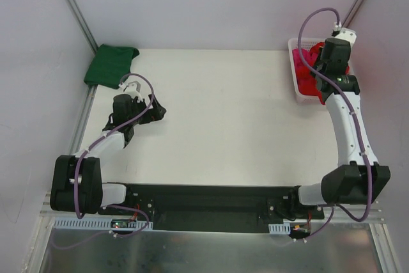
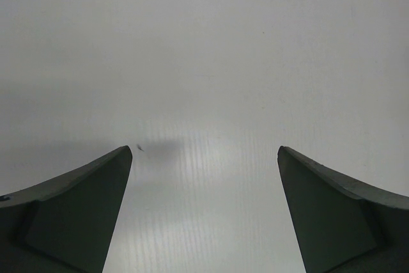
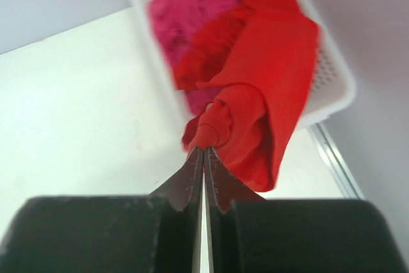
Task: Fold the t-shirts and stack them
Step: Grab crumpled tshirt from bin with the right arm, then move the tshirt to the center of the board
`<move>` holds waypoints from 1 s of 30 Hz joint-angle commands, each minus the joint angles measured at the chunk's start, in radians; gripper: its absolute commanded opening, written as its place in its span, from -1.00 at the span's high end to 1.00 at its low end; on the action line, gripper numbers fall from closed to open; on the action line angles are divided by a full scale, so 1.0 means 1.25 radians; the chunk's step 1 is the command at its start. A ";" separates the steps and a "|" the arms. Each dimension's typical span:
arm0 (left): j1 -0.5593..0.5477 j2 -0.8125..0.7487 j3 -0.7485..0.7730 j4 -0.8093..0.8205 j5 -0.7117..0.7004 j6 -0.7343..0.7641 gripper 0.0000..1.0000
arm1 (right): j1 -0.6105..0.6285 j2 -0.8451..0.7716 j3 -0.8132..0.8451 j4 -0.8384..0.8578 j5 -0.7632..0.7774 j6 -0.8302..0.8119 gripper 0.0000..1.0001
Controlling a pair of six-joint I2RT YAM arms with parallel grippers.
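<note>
Now: right tool (image 3: 204, 152) is clamped on a bunched knot of the soft bright red cotton t-shirt (image 3: 262, 75), its fingers pressed together with cloth pinched at the very tips. From the pinch the shirt runs back over the near rim of the white plastic lattice basket (image 3: 335, 91), which stands at the far right edge of the white table (image 1: 223, 119). Much of the red cloth is in or draped over the basket.

The magenta pink cotton t-shirt (image 3: 182, 17) lies crumpled inside the basket, beside and partly under the red one. The dark green cotton t-shirt (image 1: 112, 65) sits as a compact bundle at the far left corner of the table, apparently folded.

Left tool (image 2: 204, 150): fingers wide apart, nothing between them, bare table below. It is on the green shirt's side of the table but apart from it.

Handling, as a judgement:
- The red shirt looks light, limp and non-slippery, so it should drape and stretch rather than hold any shape.
- The present pinch is on a wad of several layers, good for dragging the shirt out but poor for spreading it.
- The cloth may snag on the lattice or drag the magenta shirt along.
- For flattening, a hold at a shoulder seam or hem corner would serve better, one tool per corner.
</note>
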 commanded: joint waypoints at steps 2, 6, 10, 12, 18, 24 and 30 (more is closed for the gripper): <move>-0.063 -0.026 0.021 0.024 0.014 0.028 -0.99 | 0.093 -0.105 0.075 -0.056 -0.049 -0.007 0.97; -0.104 -0.028 0.038 0.014 0.009 0.035 -0.99 | 0.134 -0.141 0.150 -0.100 -0.146 -0.001 0.97; -0.134 -0.028 0.045 0.008 0.013 0.033 -0.99 | 0.186 -0.178 0.192 -0.125 -0.286 -0.001 0.96; -0.140 -0.031 0.047 0.005 0.016 0.031 -0.99 | 0.203 -0.188 0.208 -0.137 -0.376 0.015 0.97; -0.163 -0.041 0.045 0.004 0.018 0.019 -0.99 | 0.303 -0.174 0.335 -0.208 -0.564 0.036 0.97; -0.185 -0.051 0.050 0.004 0.025 0.011 -0.99 | 0.418 -0.198 0.396 -0.191 -0.656 0.066 0.97; -0.198 -0.060 0.049 0.003 0.025 -0.001 -0.99 | 0.430 -0.228 0.409 -0.084 -0.816 0.194 0.97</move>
